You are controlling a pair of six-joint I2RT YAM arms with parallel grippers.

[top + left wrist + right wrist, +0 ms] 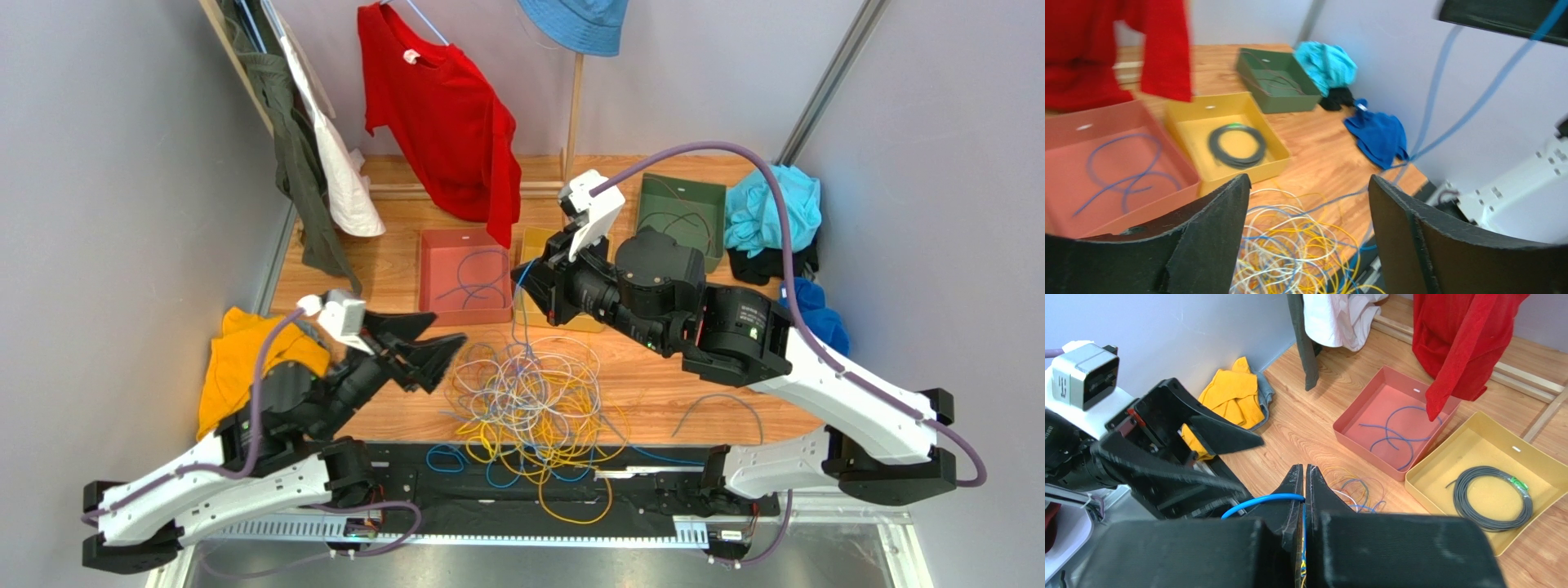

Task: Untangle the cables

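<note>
Right claw [1304, 473] pinches a blue cable [1260, 500]; red tray [1385, 399] lies beyond.

Top camera looks down; both close wrist cameras share the red tray [1389, 395].

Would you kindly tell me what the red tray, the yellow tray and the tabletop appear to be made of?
The red tray is probably moulded plastic with a matte finish: uniform colour, thin walls, rounded corners. The yellow tray appears to be the same matte plastic in the same shape. The tabletop is wood or wood-look laminate, smooth with a light sheen. Grain lines show, but the pictures cannot settle which.
</note>
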